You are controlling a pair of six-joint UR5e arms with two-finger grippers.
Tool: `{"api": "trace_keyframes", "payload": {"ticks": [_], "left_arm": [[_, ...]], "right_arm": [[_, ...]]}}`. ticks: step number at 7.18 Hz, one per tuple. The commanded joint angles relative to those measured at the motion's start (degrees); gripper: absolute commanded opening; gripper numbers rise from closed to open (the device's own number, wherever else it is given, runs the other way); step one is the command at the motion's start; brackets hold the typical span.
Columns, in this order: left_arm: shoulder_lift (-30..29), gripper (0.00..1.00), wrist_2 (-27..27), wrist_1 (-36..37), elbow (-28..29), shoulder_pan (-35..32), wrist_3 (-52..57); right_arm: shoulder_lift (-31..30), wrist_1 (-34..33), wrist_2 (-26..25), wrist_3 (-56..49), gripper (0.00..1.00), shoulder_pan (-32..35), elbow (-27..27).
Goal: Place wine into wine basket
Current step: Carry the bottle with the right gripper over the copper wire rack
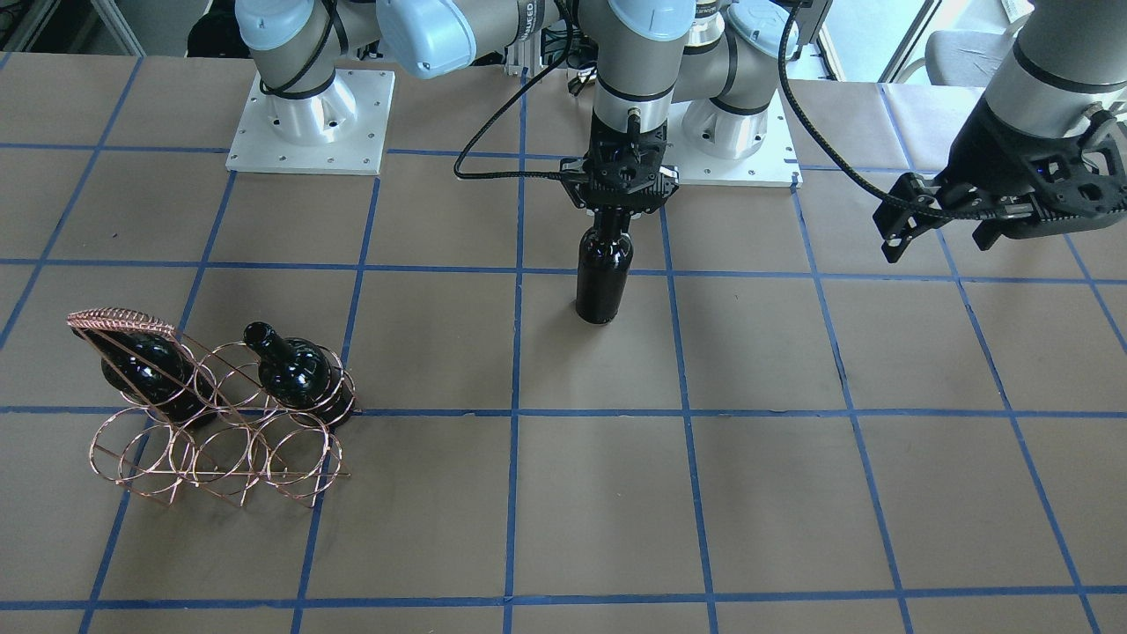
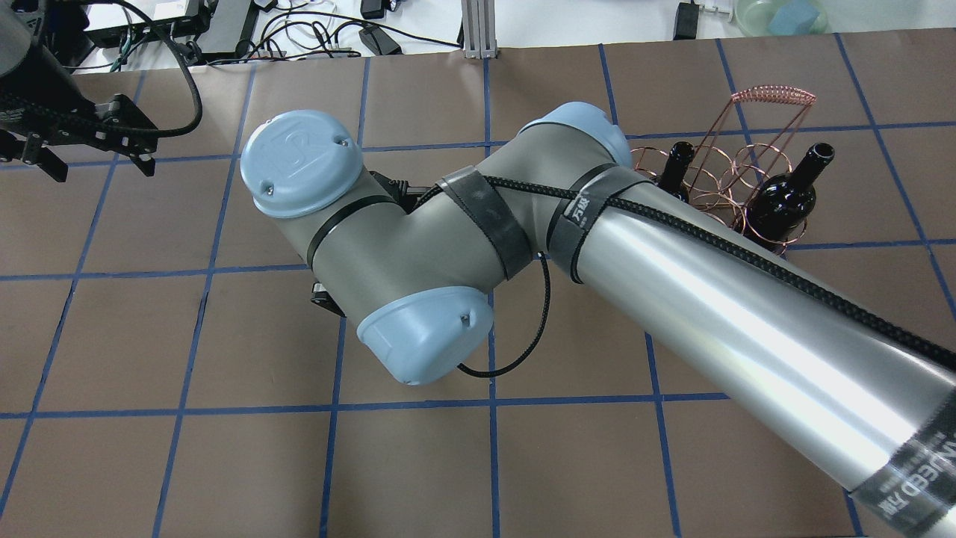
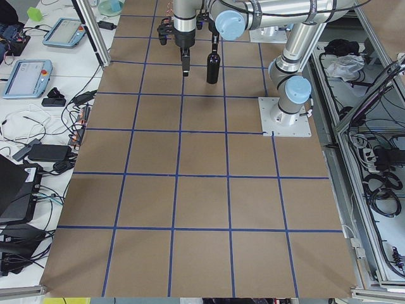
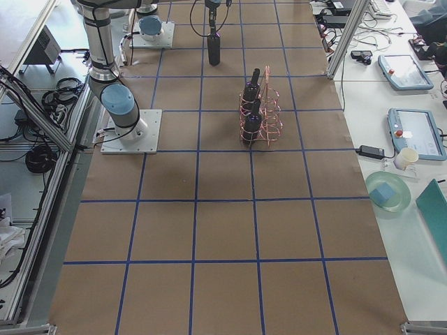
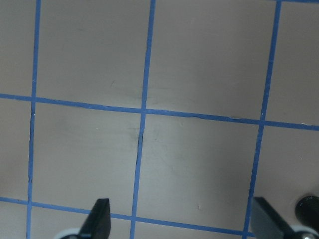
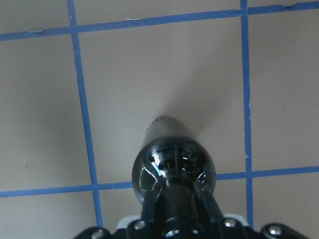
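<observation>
Brown table [image 1: 775,493], upright wine [image 1: 604,273], neck clamped by right claw [image 1: 619,210], left claw [image 5: 182,217] spread

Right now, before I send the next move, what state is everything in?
Wine basket: upright, two bottles in, other rings empty.
Bottle under the handle: seated in a ring.
Bottle beside it: seated in a ring, neck up.
Wine bottle: upright, outside the basket.
Right claw: shut on the wine bottle's neck.
Left claw: open, empty.
</observation>
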Motion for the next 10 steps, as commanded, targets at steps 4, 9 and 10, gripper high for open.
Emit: {"api": "trace_keyframes", "payload": {"ticks": [4, 9, 10], "left_arm": [[0.50, 1.00, -1.35, -3.66, -0.01, -6.12, -1.92], [0.50, 1.00, -3.54, -3.92, -0.53, -9.64, -3.61], [0.59, 1.00, -3.20, -4.01, -0.79, -9.65, -3.61]], "right_arm": [[-17.19, 19.95, -0.74, -22.44, 0.00, -18.05, -0.81], [-21.36, 27.57, -8.66, -60.25, 0.00, -41.18, -5.63], [-20.84, 25.92, -6.83, -62.83, 0.00, -44.62, -6.43]]}}
